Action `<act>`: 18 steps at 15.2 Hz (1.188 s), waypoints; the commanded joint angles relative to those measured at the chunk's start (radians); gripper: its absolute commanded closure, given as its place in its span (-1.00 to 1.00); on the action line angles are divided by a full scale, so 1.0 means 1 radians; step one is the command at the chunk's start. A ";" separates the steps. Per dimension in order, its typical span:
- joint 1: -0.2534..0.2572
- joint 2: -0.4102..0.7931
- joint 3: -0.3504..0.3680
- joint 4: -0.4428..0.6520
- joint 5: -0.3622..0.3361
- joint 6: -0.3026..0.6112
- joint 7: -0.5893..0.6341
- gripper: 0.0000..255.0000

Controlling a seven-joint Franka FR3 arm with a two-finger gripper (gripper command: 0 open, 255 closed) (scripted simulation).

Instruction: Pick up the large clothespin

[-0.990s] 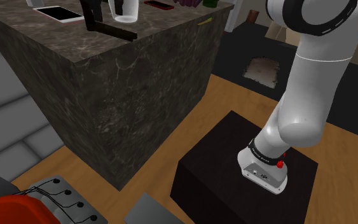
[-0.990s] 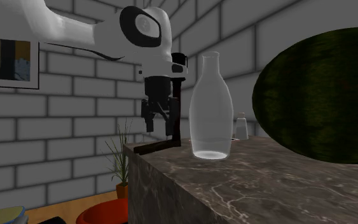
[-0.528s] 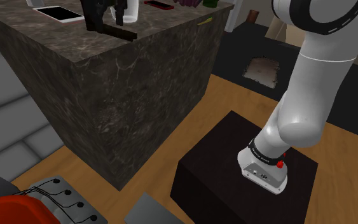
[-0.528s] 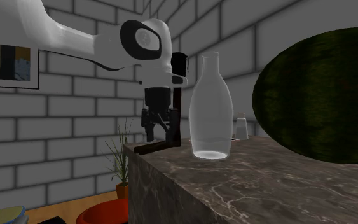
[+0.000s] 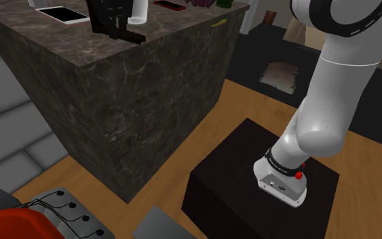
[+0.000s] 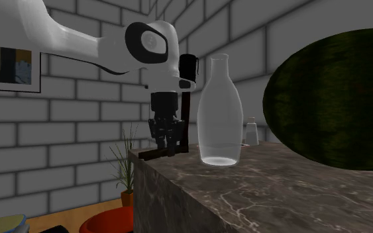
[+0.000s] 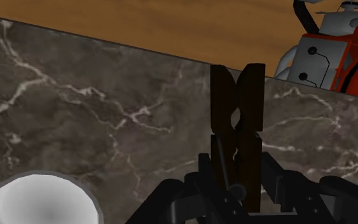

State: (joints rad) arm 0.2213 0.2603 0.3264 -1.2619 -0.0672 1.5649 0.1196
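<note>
A large dark brown clothespin (image 7: 236, 114) lies on the marble counter (image 7: 95, 108), its far end reaching the counter's edge. My black gripper (image 7: 236, 191) is down over its near end, with the fingers (image 7: 203, 181) clasped against its two sides. In the second exterior view the gripper (image 6: 167, 142) hangs straight down at the counter's corner on the clothespin (image 6: 153, 155). The shoulder view has the gripper (image 5: 115, 22) at the top left, on the clothespin (image 5: 132, 35).
A tall clear glass bottle (image 6: 218, 112) stands close beside the gripper, and a big watermelon (image 6: 330, 99) lies further along the counter. The whitish round shape near the fingers in the wrist view is the bottle. A red appliance (image 7: 336, 54) sits on the floor below the counter's edge.
The gripper came down onto the clothespin and its fingers, apart before, closed on it. The clothespin has stayed on the counter.
</note>
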 commanded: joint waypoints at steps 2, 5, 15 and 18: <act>-0.001 0.001 0.000 0.002 0.000 -0.001 -0.001 1.00; 0.007 0.022 0.001 0.074 -0.007 -0.052 0.002 1.00; 0.062 0.153 0.002 0.418 -0.055 -0.268 0.013 1.00; 0.091 0.215 -0.002 0.554 -0.076 -0.343 0.013 1.00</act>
State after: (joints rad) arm 0.3064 0.4644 0.3253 -0.7347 -0.1393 1.2389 0.1319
